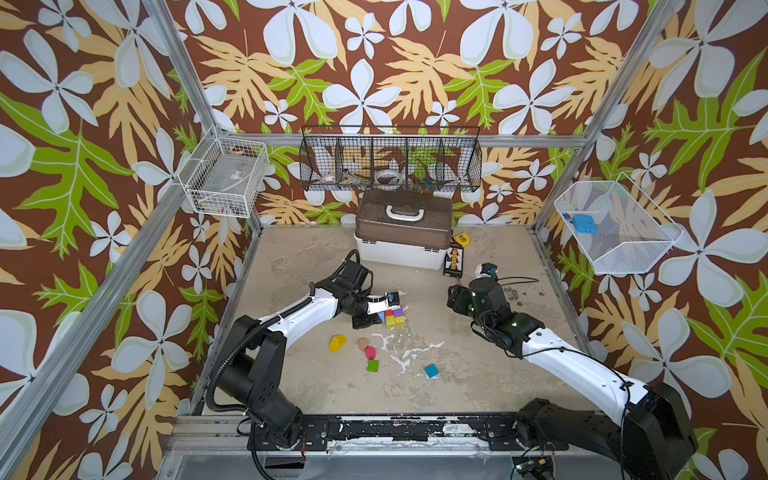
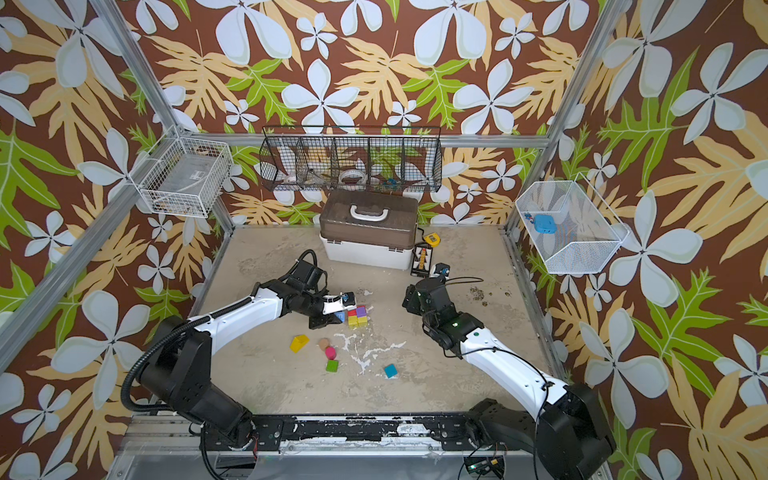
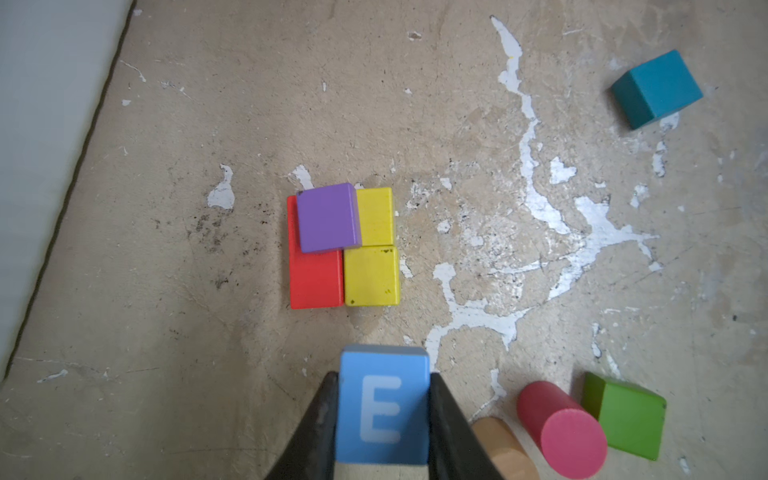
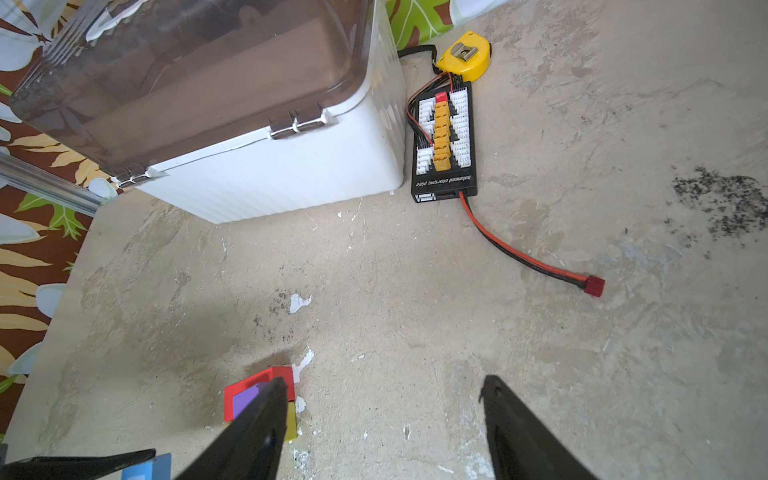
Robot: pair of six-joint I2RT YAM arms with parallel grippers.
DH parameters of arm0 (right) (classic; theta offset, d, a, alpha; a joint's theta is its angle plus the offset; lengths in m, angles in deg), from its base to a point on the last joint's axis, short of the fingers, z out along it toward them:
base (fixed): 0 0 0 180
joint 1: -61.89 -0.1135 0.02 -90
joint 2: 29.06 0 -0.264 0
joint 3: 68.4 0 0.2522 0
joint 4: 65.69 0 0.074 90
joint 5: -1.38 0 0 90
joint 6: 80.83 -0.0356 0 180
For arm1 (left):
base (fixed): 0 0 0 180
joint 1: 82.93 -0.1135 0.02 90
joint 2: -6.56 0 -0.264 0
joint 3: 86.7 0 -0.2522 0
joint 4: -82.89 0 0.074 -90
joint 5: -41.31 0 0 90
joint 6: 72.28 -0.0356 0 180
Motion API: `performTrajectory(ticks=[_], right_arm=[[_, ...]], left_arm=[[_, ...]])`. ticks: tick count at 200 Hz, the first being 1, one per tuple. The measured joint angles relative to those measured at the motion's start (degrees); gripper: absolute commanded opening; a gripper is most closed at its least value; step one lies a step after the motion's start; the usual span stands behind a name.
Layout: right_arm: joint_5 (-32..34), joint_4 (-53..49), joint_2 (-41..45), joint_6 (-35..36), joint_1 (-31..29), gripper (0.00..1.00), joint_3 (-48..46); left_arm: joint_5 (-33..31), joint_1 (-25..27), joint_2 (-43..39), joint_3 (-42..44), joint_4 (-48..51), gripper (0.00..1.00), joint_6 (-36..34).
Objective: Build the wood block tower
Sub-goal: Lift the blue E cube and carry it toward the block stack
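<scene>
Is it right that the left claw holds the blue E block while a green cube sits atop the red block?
Not quite: in the left wrist view a purple cube sits atop the red block. The left claw does hold the blue E block.

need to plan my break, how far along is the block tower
Done so far: a base of red block and two yellow cubes, with a purple cube on top. In hand: the left fingers clamp the blue E cube. Left: yellow wedge, tan cylinder, pink cylinder, green cube and teal cube lie loose; right fingers are open, empty.
</scene>
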Motion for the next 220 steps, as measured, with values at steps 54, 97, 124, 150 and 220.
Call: performTrajectory(ticks=[54,97,124,150,220], right_arm=[[0.0,0.0,-0.2,0.0,0.0,0.74,0.2],[0.0,0.0,-0.2,0.0,0.0,0.74,0.3],[0.0,0.0,0.0,0.0,0.0,0.74,0.5],[0.0,-0.1,0.0,0.0,0.0,0.74,0.5],[0.0,-0.1,-0.3,0.0,0.0,0.74,0.6]], left_arm=[[1.8,0.0,5.0,-2.5,-1.8,0.00,2.1],[2.4,0.0,6.2,-2.9,-3.3,0.00,3.6],[2.4,0.0,6.9,-3.4,-3.7,0.00,4.2],[2.2,0.0,7.8,-4.0,-4.0,0.00,5.1],[1.8,0.0,9.9,-4.8,-4.5,0.00,6.8]])
